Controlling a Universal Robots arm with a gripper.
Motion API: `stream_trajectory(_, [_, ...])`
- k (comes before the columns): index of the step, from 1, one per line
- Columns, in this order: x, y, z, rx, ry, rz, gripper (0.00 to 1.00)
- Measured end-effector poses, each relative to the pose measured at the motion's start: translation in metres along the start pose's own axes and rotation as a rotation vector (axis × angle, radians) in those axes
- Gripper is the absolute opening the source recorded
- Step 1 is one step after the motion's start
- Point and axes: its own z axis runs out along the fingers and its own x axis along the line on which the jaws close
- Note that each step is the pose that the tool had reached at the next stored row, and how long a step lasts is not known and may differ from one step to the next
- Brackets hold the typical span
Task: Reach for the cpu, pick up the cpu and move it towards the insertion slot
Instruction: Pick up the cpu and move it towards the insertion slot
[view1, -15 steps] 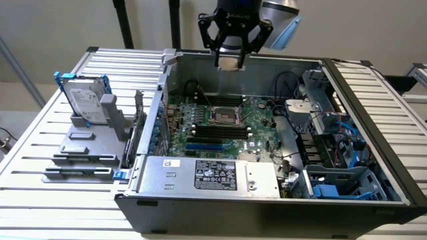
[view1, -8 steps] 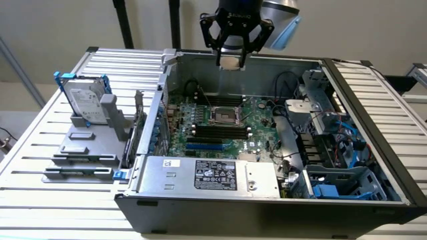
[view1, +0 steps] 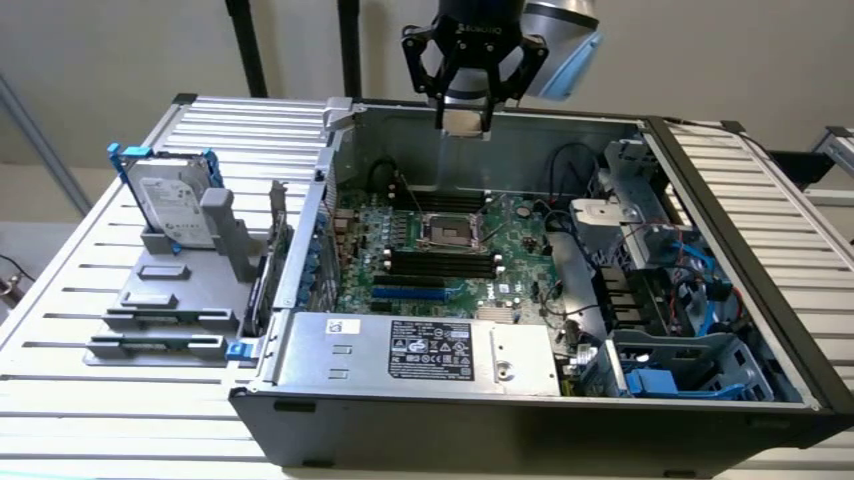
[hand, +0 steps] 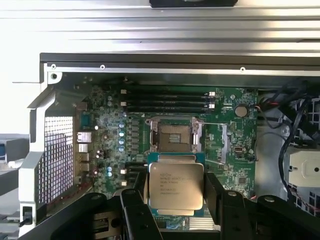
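The chip (hand: 175, 186) is already picked up: it is held flat between the two black fingers (hand: 134, 210) of the claw (view1: 465, 122), at the upper middle of the exterior view. Below and further away, the square socket (view1: 447, 232) on the green board (view1: 514, 250) is seen empty, so the chip is not yet brought to it.

A plain pale beige wall (view1: 120, 45) is standing behind the scene, with two dark vertical poles (view1: 246, 48) rising against it. A slatted silver-grey metal table (view1: 80, 300) is spreading across the foreground, evenly lit. A pale floor (view1: 27, 205) is showing at the exterior view's left.
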Motion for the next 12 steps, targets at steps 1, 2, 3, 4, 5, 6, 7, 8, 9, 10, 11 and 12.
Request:
stream_trajectory(1, [0.0, 0.001, 0.0004, 0.0001, -0.0013, 0.001, 0.55])
stream_trajectory(2, [0.0, 0.0019, 0.0012, 0.0, -0.0025, 0.002, 0.55])
stream_trajectory(3, [0.0, 0.0028, 0.0018, -0.0001, -0.0033, 0.003, 0.55])
stream_trajectory(4, [0.0, 0.0034, 0.0023, -0.0002, -0.0035, 0.004, 0.55])
stream_trajectory(5, [0.0, 0.0038, 0.0025, 0.0, -0.0036, 0.005, 0.55])
stream_trajectory(6, [-0.0001, 0.0039, 0.0025, 0.0, -0.0035, 0.005, 0.55])
stream_trajectory(7, [-0.0001, 0.0039, 0.0025, 0.0, -0.0036, 0.005, 0.55])
stream_trajectory(8, [0.0, 0.0039, 0.0025, 0.0, -0.0036, 0.005, 0.55])
stream_trajectory(9, [0.0, 0.0039, 0.0025, -0.0001, -0.0036, 0.005, 0.55])
stream_trajectory(10, [0.0, 0.0039, 0.0026, -0.0001, -0.0036, 0.005, 0.55])
stream_trajectory(11, [0.0, 0.0039, 0.0025, 0.0, -0.0036, 0.005, 0.55])
stream_trajectory(12, [0.0, 0.0039, 0.0025, 0.0, -0.0036, 0.005, 0.55])
